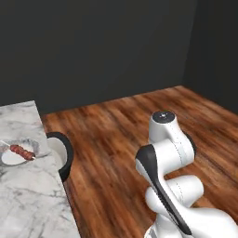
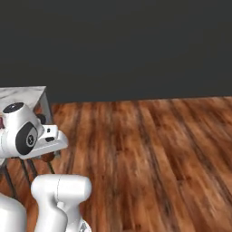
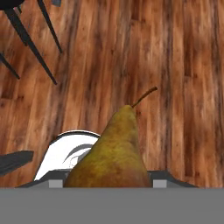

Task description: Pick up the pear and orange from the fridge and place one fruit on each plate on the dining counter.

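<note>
While the arm [image 1: 169,153] stands folded over the wooden floor [image 1: 121,139], the hand [image 3: 107,183] has a pear [image 3: 114,151] pinched between its two sides, closed in tight against the fruit's wide lower half. From the hand view the pear is greenish-brown and golden, narrow neck and thin curved stem pointing up the picture, with bare floorboards beyond it. Over in the left base view, the marble-topped desk [image 1: 28,200] runs along the left edge, and on it sits a small white plate [image 1: 9,159] carrying one skewer [image 1: 21,151] of red-brown meat chunks, laid across the plate's right side, no fruit on it. Just beside the desk's right edge there's a round seat [image 1: 61,153] with a dark rim and a pale top, partly tucked behind the desk corner. In the right base view the desk shows its far corner [image 2: 27,96] at the left, grey leg dropping to the floor, and the arm's wrist sits in front of it. Dark thin legs [image 3: 30,41] of some furniture cross the top left of the hand view, well apart from the pear.
</note>
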Robot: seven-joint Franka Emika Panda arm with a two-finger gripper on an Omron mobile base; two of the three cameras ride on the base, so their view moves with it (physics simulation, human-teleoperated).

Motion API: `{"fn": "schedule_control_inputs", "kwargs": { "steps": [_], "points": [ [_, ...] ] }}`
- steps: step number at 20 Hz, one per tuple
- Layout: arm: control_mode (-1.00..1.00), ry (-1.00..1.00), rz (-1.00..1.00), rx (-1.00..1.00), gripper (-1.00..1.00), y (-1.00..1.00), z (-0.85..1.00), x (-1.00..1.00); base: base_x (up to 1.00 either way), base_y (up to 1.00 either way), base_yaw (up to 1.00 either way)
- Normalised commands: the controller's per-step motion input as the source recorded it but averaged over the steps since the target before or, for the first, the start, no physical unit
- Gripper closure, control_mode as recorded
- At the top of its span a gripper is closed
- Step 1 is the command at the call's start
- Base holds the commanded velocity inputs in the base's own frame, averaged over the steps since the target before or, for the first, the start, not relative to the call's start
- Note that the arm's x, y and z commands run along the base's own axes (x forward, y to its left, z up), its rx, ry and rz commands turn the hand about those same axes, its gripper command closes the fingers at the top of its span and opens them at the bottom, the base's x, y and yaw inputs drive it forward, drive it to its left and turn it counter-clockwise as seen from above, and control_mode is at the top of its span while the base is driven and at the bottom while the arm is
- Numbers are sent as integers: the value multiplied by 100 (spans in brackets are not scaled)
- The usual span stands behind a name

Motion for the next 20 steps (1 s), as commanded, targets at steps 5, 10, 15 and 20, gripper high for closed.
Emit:
{"fn": "schedule_control_inputs", "kwargs": {
  "steps": [5, 10, 15, 20],
  "points": [
    [100, 0, 0, 0, 100, 0, 0, 0, 82, -3, 35],
    [100, 0, 0, 0, 100, 0, 0, 0, 62, 0, 60],
    [100, 0, 0, 0, 100, 0, 0, 0, 50, 0, 69],
    [100, 0, 0, 0, 100, 0, 0, 0, 62, 0, 55]
  ]
}}
